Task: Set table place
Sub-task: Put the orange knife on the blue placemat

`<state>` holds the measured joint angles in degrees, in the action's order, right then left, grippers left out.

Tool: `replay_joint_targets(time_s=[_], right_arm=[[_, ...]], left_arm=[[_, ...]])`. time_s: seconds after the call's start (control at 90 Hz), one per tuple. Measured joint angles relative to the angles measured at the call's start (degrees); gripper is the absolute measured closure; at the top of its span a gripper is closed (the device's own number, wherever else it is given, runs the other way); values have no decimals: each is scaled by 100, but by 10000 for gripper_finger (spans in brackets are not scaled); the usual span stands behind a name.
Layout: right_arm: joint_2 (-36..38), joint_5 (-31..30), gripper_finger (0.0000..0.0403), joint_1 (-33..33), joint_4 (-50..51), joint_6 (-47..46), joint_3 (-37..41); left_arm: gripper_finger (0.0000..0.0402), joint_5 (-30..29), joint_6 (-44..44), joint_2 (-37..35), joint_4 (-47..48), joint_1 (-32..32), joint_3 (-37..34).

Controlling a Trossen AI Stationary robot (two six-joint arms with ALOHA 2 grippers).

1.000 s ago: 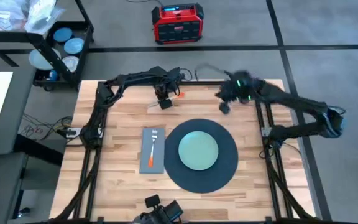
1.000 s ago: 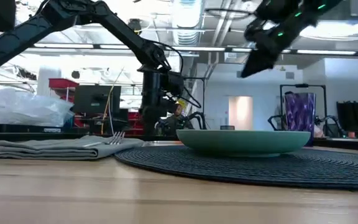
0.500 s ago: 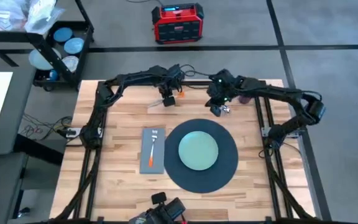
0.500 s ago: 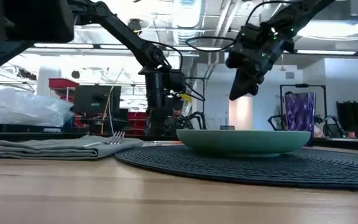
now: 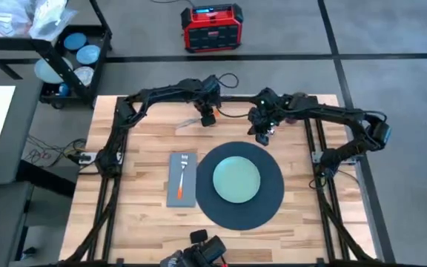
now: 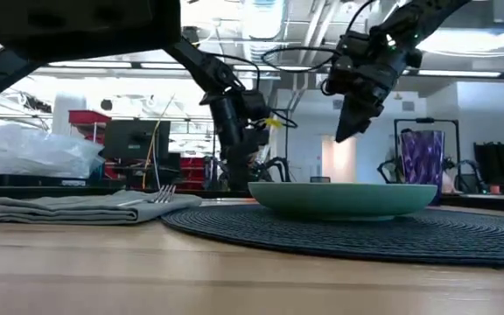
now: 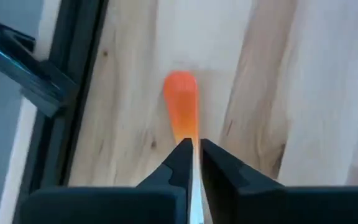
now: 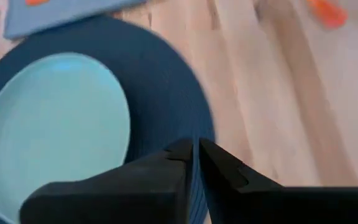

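Since the earlier frames the right arm has shifted slightly toward the centre, and the left arm has drifted a little rightward along the far side.

From above, the left gripper (image 5: 207,118) sits over the far part of the tabletop (image 5: 139,222), and the right gripper (image 5: 262,134) hangs just beyond the far rim of the dark mat (image 5: 273,211). The green plate (image 5: 236,180) lies centred on that mat. The grey napkin (image 5: 181,194) lies just left of the mat with the fork (image 5: 182,172) on it. A red box (image 5: 211,27) stands on the floor beyond the table.

At table height, the right gripper (image 6: 346,129) hovers above the plate (image 6: 344,199), clear of it, and the left gripper is visible beyond the plate's left side. The purple cup (image 6: 421,157) stands far right, behind the plate.

The left wrist view shows the left gripper (image 7: 194,163) with its fingers drawn almost together on a thin utensil, whose orange handle (image 7: 180,104) points away over bare wood; knife or spoon cannot be told.

The right wrist view shows the right gripper (image 8: 195,158) nearly closed with a thin sliver between its tips; whether that is a utensil I cannot tell.

Plate, napkin and fork look placed, so the step in hand seems to be bringing the remaining cutlery. Next, the left arm's utensil likely needs carrying nearer and laying straight beside the plate.
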<state>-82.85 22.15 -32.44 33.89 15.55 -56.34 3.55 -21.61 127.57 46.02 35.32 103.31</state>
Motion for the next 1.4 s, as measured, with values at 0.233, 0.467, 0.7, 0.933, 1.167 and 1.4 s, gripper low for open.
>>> replay_joint_targets(time_s=[0.233,0.467,0.7,0.933,1.167,1.4], right_arm=[[1,4,350,65,19,-2,0],[2,28,350,96,43,-5,0],[2,-398,350,68,-360,-132,-12],[48,-1348,396,-271,262,-334,-42],[48,-838,390,-162,540,-71,-42],[48,-485,382,-49,611,-41,-44]], left_arm=[[336,-14,171,0,-45,28,0],[333,-724,-94,9,569,-177,177],[334,-670,316,804,1393,-429,1284],[362,-894,707,1134,1684,-214,2141],[392,-141,690,1121,1632,-155,2624],[366,123,554,1123,1547,-205,2271]])
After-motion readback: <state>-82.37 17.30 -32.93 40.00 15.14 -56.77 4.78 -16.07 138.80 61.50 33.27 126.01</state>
